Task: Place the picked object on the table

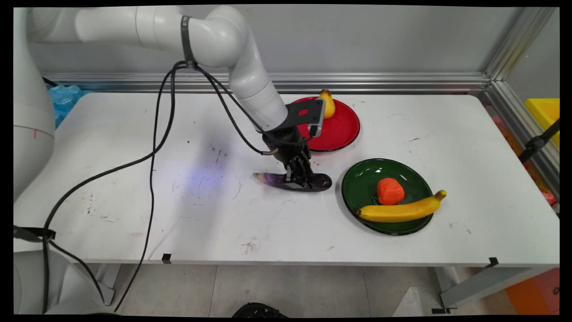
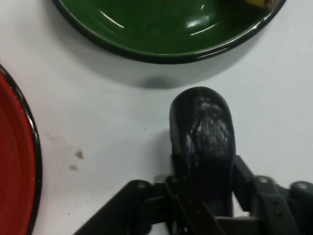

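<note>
Dark purple eggplant point(image 1: 292, 180), glossy, long and tapering: held just above the white table point(image 1: 447, 147), near its middle, thick rounded end toward the green plate, pale thin stem end pointing left. Skin near-black at the thick end, with a dull scuffed patch showing in the hand view point(image 2: 205, 132); lighter violet toward the stem.

Table top scuffed, with dark marks. Green round plate with black rim point(image 1: 362, 179) just right of the eggplant, apart from it; hand view shows a strip of bare table between. On it a yellow banana point(image 1: 400, 210), its tip overhanging the right rim, and an orange-red rounded lump point(image 1: 390, 191) touching the banana's upper side. Red round plate with black rim point(image 1: 339, 129) behind, partly hidden by the wrist; a yellow pear-shaped fruit point(image 1: 328, 103) at its far edge.

Black two-finger gripper point(image 1: 298, 180) just above the table, fingers clamped on the eggplant's sides around mid-length.
</note>
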`<move>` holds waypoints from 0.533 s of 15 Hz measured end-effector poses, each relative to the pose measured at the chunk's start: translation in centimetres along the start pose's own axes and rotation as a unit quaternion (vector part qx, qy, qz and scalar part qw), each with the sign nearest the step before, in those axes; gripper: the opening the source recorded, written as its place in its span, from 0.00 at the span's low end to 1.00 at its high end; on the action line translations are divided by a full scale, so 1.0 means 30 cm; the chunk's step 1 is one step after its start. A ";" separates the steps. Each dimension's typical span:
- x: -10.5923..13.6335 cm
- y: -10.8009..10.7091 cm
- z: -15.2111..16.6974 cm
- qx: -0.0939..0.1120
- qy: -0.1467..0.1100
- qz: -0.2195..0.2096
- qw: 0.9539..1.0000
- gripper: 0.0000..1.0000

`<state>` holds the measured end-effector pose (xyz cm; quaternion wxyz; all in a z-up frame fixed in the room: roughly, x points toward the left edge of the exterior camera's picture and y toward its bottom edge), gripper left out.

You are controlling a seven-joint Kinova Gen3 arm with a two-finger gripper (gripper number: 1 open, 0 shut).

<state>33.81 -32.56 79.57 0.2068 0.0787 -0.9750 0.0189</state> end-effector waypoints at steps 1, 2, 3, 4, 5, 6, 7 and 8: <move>0.000 -0.002 0.007 -0.001 0.000 0.002 1.000 1.00; 0.000 -0.004 0.011 -0.001 0.000 0.004 1.000 1.00; 0.001 -0.006 0.015 -0.001 0.000 0.006 1.000 1.00; 0.002 -0.007 0.016 -0.001 0.000 0.008 1.000 1.00; 0.004 -0.008 0.017 -0.001 0.000 0.010 1.000 1.00; 0.005 -0.008 0.015 -0.001 0.001 0.012 1.000 1.00; 0.006 -0.009 0.010 0.000 0.001 0.013 1.000 1.00; 0.005 -0.009 -0.001 0.002 0.002 0.012 1.000 1.00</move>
